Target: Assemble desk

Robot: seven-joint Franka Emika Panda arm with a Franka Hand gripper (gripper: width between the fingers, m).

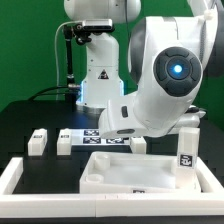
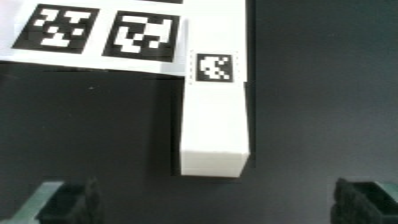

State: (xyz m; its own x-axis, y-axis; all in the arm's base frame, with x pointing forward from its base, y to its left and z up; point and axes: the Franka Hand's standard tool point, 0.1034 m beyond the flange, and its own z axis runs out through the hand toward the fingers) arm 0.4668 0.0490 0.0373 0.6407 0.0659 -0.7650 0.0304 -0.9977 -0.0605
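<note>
The arm (image 1: 150, 105) is glossy white plastic, built of fat rounded segments with smooth, bulging shells. Dark grey seams separate the segments. One large joint carries a round cap (image 1: 170, 76): a dark disc ringed in grey, with a small blue light (image 1: 181, 68) glowing at its centre. The base column (image 1: 100, 55) behind is white too, with a small black triangular sticker (image 1: 101, 75) on its front; the symbol is too small to read. The gripper (image 2: 214, 200) shows only as two dark, blurred fingers (image 2: 61, 200).
</note>
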